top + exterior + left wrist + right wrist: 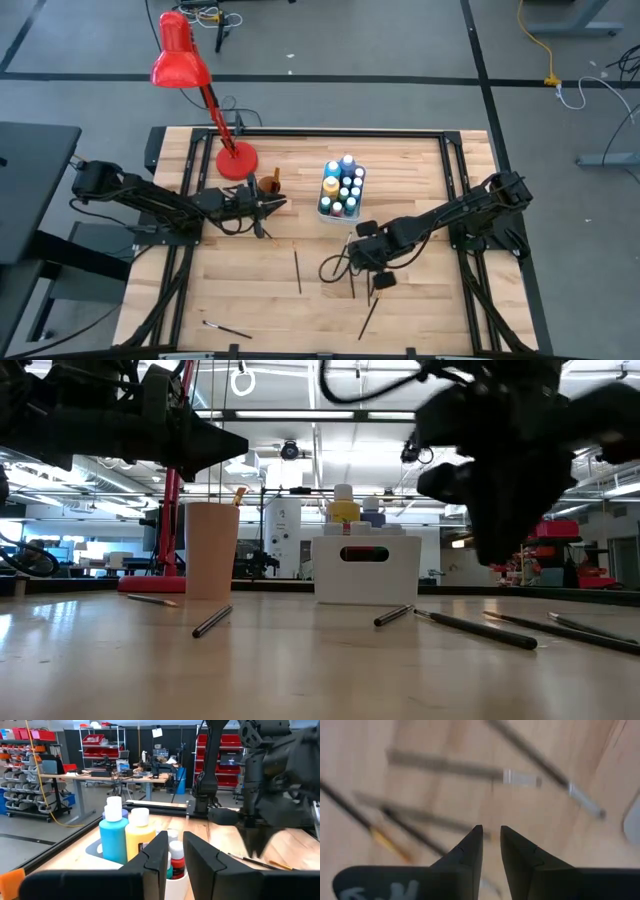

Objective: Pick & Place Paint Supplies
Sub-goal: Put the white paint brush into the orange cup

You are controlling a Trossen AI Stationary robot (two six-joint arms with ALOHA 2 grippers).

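Note:
Several white-capped paint bottles stand in a white bin at the table's middle; a blue one and a yellow one show close in the left wrist view. A brown cup stands to the bin's left with one orange-tipped brush in it. Thin dark brushes lie flat on the wood. My left gripper hovers beside the cup, narrowly open and empty. My right gripper points down over several brushes, narrowly open.
A red desk lamp has its base at the table's far left behind the cup, and its stem leans out past the far edge. Black rails frame the tabletop. Bare wood lies toward the near edge between the scattered brushes.

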